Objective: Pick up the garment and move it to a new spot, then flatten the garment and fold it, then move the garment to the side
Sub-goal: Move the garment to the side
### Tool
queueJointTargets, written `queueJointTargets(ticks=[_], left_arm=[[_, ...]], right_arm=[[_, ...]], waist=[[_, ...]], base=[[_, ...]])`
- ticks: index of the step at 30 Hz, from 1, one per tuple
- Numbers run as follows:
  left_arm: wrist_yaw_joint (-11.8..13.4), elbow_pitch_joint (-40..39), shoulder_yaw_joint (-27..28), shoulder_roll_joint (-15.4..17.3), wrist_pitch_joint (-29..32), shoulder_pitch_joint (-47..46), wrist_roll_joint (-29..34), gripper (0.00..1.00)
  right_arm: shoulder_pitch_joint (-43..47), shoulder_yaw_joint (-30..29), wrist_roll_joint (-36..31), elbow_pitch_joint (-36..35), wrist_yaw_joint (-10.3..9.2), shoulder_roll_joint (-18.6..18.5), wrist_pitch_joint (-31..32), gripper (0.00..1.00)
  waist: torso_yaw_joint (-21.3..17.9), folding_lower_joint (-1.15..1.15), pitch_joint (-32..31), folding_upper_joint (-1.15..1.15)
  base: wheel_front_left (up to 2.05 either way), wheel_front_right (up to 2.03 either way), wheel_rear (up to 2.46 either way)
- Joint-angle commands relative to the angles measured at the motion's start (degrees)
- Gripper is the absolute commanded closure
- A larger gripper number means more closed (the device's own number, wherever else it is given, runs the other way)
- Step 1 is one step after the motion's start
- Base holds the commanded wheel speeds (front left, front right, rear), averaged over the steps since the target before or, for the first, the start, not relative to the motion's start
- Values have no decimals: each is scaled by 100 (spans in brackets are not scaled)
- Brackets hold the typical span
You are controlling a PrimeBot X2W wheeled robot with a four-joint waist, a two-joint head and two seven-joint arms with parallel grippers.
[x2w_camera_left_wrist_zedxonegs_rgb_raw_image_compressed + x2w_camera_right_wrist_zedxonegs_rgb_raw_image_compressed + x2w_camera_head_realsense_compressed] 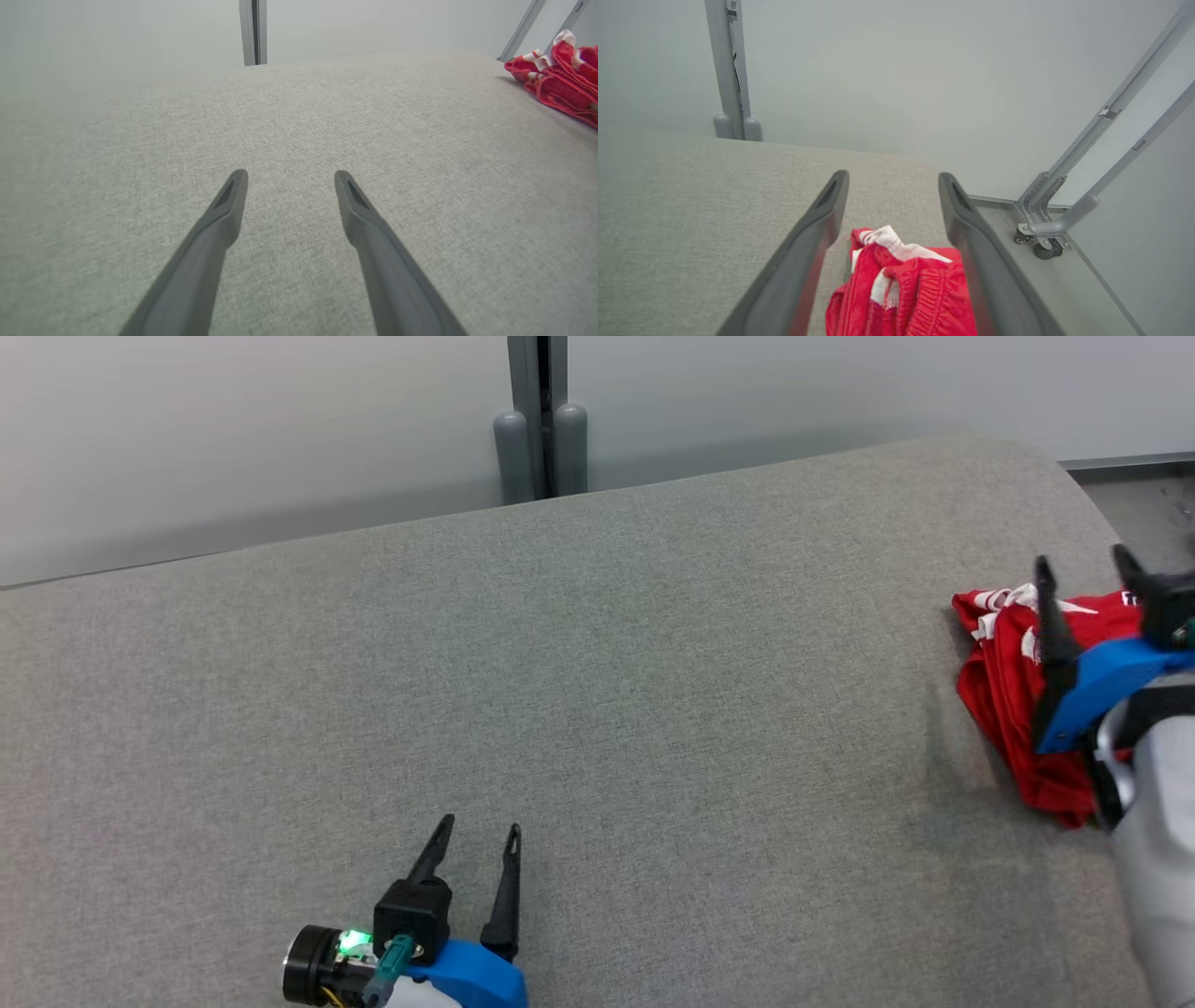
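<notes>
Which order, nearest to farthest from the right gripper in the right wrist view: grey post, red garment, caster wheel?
1. Red garment, between the fingers of the right gripper.
2. Caster wheel, on the floor, right.
3. Grey post, far left at the back.

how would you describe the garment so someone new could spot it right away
Start from the wide grey padded surface across the head view. Follow it to its right edge, where the open right gripper hangs by a crumpled heap. That heap is the garment: bright red with white trim, soft and bunched against the plain grey and the dark gripper fingers.
</notes>
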Motion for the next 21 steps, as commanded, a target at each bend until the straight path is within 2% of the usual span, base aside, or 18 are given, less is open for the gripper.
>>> queueJointTargets(ticks=[1,6,10,13,21], left_arm=[[94,-56,136,11,-25,22,44,0],[282,-143,452,9,-25,114,130,0],[324,-199,709,10,-25,234,217,0],[326,-256,852,9,-25,307,275,0],[418,-349,1055,11,-25,482,196,0]], right_arm=[[409,26,63,-453,-2,284,-20,0],[1338,166,328,-1320,-2,1000,-23,0],[1962,303,503,-1667,-2,1338,-24,0],[2335,375,560,-1814,-2,1478,-24,0],[2810,550,803,-2008,-2,1534,-24,0]], waist=[[25,0,-42,0],[140,0,-182,0],[227,0,-276,0],[292,0,-346,0],[473,0,-486,0]], base=[[0,0,0],[0,0,0],[0,0,0],[0,0,0],[0,0,0]])
